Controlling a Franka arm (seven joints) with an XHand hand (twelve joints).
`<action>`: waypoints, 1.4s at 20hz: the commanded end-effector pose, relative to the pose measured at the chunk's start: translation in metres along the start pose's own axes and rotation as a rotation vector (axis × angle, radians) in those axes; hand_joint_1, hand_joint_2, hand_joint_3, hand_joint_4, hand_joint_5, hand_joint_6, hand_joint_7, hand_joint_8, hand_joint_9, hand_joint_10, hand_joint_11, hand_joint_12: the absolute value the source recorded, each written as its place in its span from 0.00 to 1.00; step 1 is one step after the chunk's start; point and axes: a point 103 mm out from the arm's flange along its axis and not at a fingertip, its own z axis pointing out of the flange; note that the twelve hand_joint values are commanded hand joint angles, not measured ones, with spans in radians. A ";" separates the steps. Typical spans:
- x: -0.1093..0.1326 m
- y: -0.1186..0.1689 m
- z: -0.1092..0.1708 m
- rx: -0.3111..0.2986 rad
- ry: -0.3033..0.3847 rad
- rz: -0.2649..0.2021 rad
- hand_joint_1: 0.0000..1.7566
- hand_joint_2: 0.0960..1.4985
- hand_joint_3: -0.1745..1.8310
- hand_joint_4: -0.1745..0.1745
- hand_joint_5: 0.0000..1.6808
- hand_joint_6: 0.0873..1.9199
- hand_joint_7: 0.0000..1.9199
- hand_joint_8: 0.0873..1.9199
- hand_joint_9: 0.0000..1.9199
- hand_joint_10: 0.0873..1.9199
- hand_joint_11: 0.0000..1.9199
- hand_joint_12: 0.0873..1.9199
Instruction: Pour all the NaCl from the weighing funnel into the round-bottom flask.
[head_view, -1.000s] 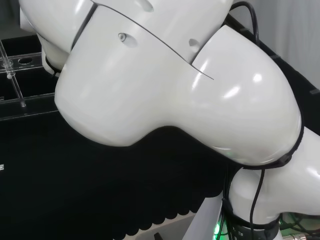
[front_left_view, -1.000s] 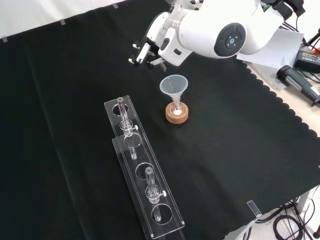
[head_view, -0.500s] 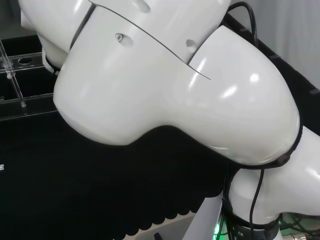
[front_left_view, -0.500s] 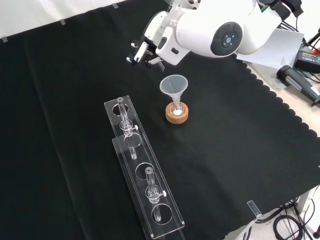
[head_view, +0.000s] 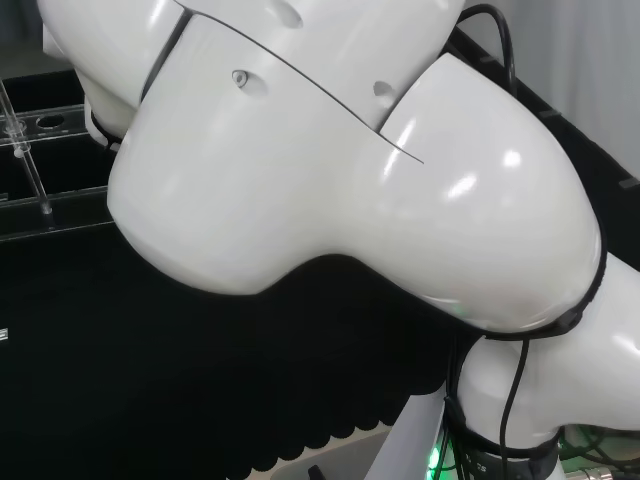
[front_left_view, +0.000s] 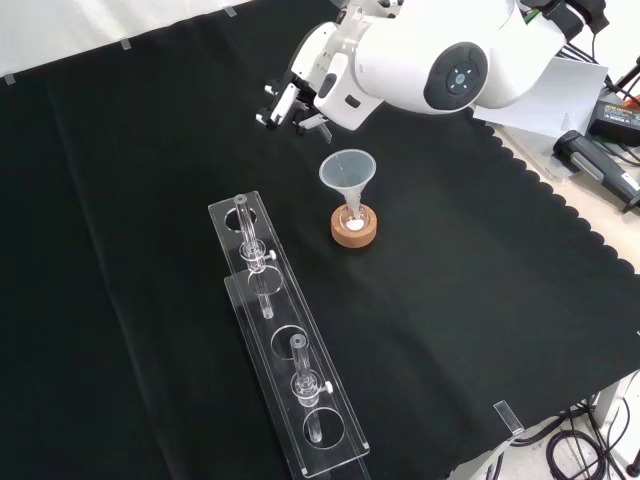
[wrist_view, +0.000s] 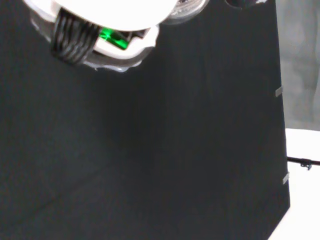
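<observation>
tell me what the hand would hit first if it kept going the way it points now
In the front view the hand points left over bare black cloth. That way looks free; the funnel and clear rack sit off that line, though depth is unclear.

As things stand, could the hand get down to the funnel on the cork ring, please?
Probably yes: the hand hangs just beyond the funnel, whose open mouth faces up with bare cloth around it; the clear rack stands off to one side.

A blurry white part of the hand (wrist_view: 100, 20) with a green light hangs over the black cloth (wrist_view: 150, 160).
</observation>
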 end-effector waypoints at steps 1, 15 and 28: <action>-0.013 -0.009 0.012 0.037 -0.009 0.041 0.64 0.32 0.50 1.00 0.80 0.29 0.91 0.03 0.71 0.01 0.00 0.77; -0.019 -0.011 0.014 0.044 -0.007 0.065 0.64 0.32 0.50 1.00 0.80 0.29 0.91 0.02 0.71 0.01 0.00 0.77; -0.027 -0.016 0.012 0.046 0.000 0.088 0.64 0.32 0.50 1.00 0.80 0.29 0.91 0.02 0.72 0.00 0.00 0.77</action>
